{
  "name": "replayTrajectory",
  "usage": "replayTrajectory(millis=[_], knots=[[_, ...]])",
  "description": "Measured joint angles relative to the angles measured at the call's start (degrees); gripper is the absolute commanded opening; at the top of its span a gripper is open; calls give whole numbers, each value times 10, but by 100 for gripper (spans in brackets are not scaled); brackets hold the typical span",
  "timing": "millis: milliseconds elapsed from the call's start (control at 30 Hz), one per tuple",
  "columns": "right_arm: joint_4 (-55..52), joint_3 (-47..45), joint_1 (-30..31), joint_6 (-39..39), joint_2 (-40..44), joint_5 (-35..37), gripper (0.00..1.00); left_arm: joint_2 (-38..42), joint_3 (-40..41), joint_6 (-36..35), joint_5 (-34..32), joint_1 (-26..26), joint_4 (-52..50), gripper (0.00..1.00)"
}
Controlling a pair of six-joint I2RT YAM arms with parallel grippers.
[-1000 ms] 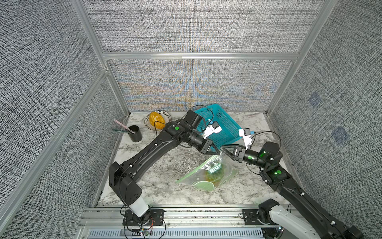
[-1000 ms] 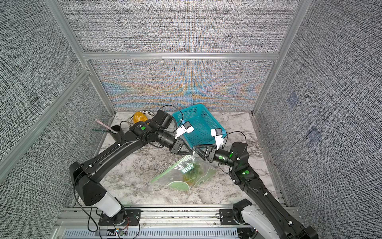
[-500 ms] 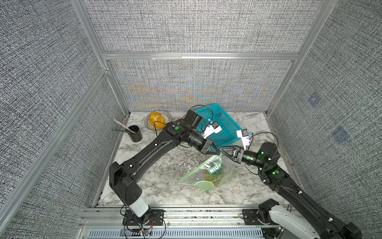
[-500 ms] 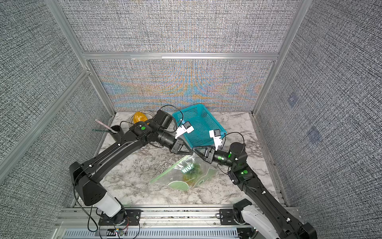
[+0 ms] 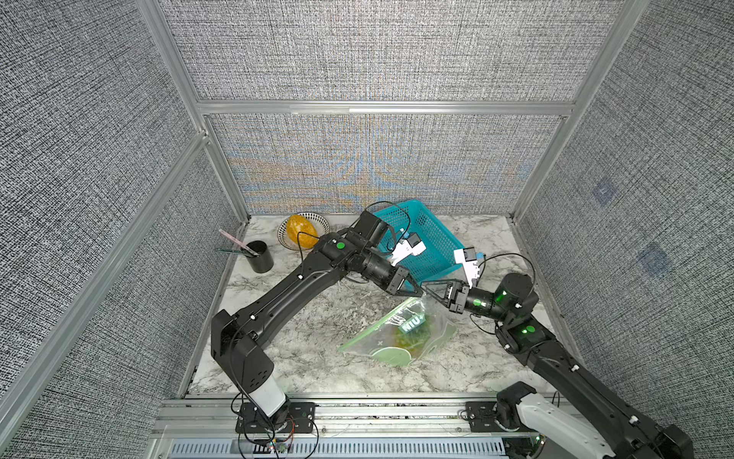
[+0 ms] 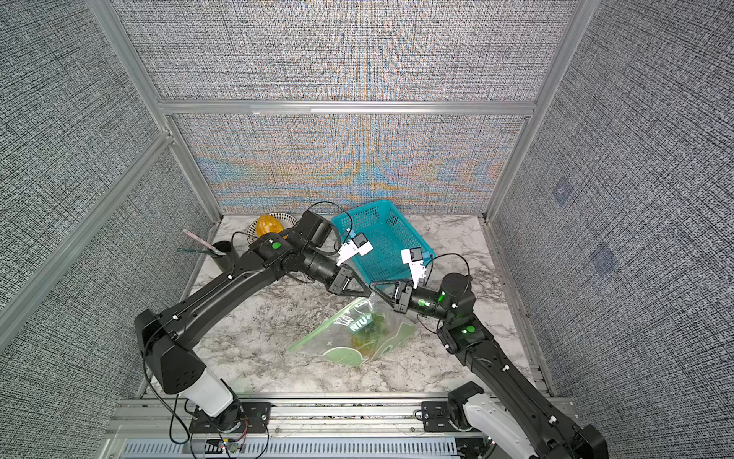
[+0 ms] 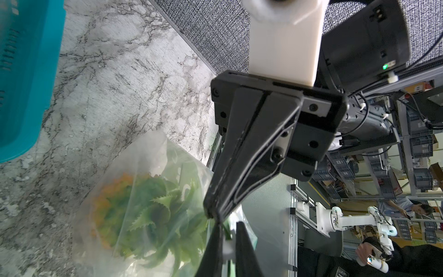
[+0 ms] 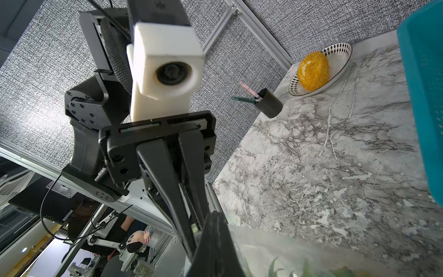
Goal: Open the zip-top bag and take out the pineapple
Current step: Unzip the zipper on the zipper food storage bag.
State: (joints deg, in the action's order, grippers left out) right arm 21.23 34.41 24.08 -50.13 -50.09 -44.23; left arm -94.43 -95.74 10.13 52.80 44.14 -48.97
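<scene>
Both the left gripper (image 5: 418,293) and right gripper (image 5: 425,284) are clamping the bag (image 5: 371,343) by its lip; slick film may be slipping free under pull.

The clear, green-printed zip-top bag (image 5: 379,345) slants from the left pincer (image 5: 419,294) and right pincer (image 5: 425,285) down to the surface (image 5: 313,318). Inside lies the pineapple (image 7: 143,211), leafy crown toward both pincers.

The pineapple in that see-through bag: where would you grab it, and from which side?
Probably the leaf crown, entering through the zip-top bag's raised mouth once it is open. The pineapple lies with its spiky leaves toward that mouth and its bumpy orange body deeper inside, so the leaves come first and give something narrow to pinch.
</scene>
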Motion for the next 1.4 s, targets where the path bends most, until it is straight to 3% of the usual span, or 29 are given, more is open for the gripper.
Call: replayTrajectory(millis=[667,700,733,800,867,1400], knots=[[-31,12,-16,15,0,39,0,33,34,-7,0,-3,-1,7],[-32,14,-16,16,-2,38,2,33,34,-7,0,-3,-1,7],[-33,17,-16,16,-3,34,18,33,34,-7,0,-4,-1,7],[-33,18,-16,16,-4,25,37,33,34,-8,0,-5,-1,7],[-37,18,-15,17,-3,14,44,33,32,-9,-1,-5,-1,7],[-17,-18,9,12,0,1,44,31,29,-5,1,-8,0,7]])
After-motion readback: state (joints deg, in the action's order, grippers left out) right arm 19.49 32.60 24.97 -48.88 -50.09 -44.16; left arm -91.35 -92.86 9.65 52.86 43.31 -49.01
